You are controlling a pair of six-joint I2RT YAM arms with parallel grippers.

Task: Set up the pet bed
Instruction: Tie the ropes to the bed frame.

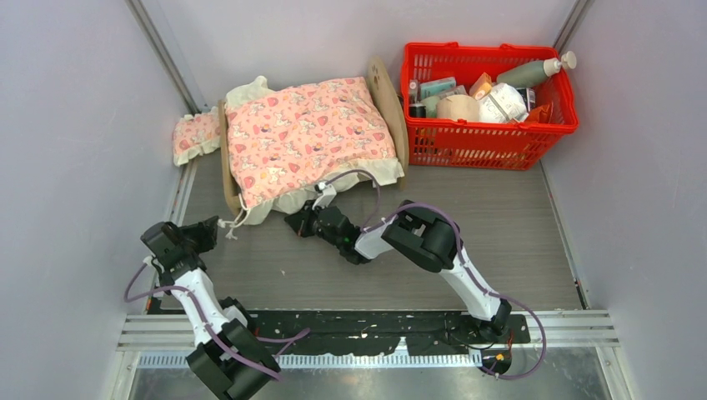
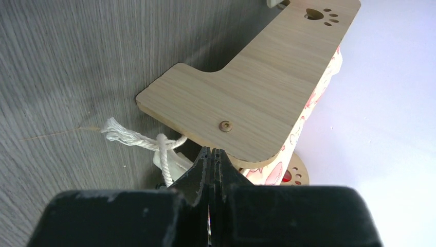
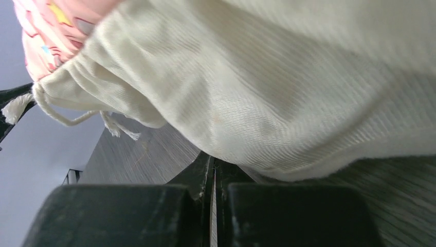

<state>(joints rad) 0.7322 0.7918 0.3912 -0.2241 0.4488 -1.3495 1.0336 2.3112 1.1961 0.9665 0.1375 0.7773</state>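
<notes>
- My left tool (image 2: 211,150) is closed on the end of a knotted cord, its tips just short of the pet bed (image 1: 386,90) footboard.
- My right tool (image 3: 212,157) is closed at the blanket (image 1: 308,133) frill (pinched or not, I can't tell).
- The bed sits at the back of the tabletop (image 1: 500,233), just left of centre, with the pillow (image 1: 196,137) on its left and the red basket (image 1: 492,142) on its right.

Readable text: none in any view.
Basket (image 1: 488,137), upper right of top view: labels on its contents too small to read.
Bed (image 2: 257,98): paw-print cutout (image 2: 321,15), upper right of left wrist view.
</notes>
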